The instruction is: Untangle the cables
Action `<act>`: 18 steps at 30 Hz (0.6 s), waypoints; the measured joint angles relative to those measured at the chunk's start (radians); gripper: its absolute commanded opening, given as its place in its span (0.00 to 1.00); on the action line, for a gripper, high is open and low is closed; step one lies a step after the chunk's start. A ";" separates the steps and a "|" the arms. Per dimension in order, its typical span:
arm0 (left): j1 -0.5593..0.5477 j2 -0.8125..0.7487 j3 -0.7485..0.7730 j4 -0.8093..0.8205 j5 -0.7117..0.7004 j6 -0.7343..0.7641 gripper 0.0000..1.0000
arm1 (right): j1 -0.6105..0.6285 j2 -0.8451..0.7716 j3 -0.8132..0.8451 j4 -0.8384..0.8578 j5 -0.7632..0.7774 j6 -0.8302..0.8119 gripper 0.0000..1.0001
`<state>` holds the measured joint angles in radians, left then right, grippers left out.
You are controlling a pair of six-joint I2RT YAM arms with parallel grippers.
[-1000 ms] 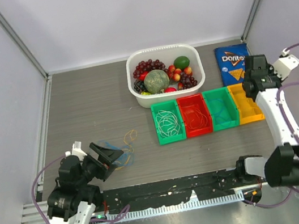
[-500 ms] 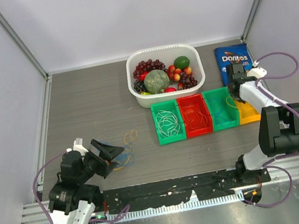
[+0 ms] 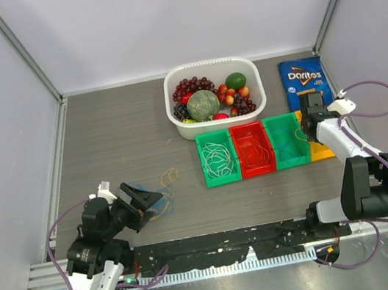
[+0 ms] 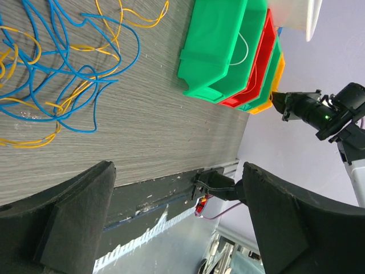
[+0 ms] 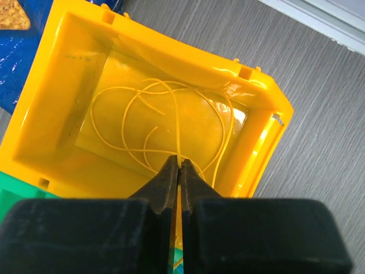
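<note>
A tangle of thin blue and yellow cables lies on the table near the left, seen close in the left wrist view. My left gripper is open and empty just beside the tangle. My right gripper is shut on a yellow cable over the yellow bin; the cable's loops lie inside the bin. White cables lie in the left green bin, orange ones in the red bin.
A row of bins, green, red, green and yellow, stands mid-table. A white basket of fruit is behind them. A blue chip bag lies at the right rear.
My right arm swung down and left from high over the chip bag to the yellow bin, cable in its jaws. My left gripper shifted slightly.
</note>
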<state>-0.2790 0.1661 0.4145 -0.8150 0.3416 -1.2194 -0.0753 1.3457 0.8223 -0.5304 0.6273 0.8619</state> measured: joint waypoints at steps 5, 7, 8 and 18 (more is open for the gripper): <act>0.000 0.000 -0.011 0.006 0.002 0.002 0.98 | -0.007 0.000 0.004 0.019 0.005 -0.054 0.69; 0.000 0.000 -0.011 0.012 0.001 0.005 0.97 | -0.007 -0.002 0.008 0.022 0.004 -0.074 0.70; 0.000 0.000 -0.011 0.015 0.000 0.006 0.97 | -0.007 -0.007 0.008 0.022 0.002 -0.082 0.70; 0.000 0.105 -0.011 0.067 -0.009 0.084 1.00 | 0.018 -0.135 0.115 -0.063 -0.002 -0.140 0.83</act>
<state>-0.2790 0.2707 0.4030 -0.7483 0.3328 -1.1358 -0.0578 1.2102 0.9371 -0.5938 0.6254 0.7219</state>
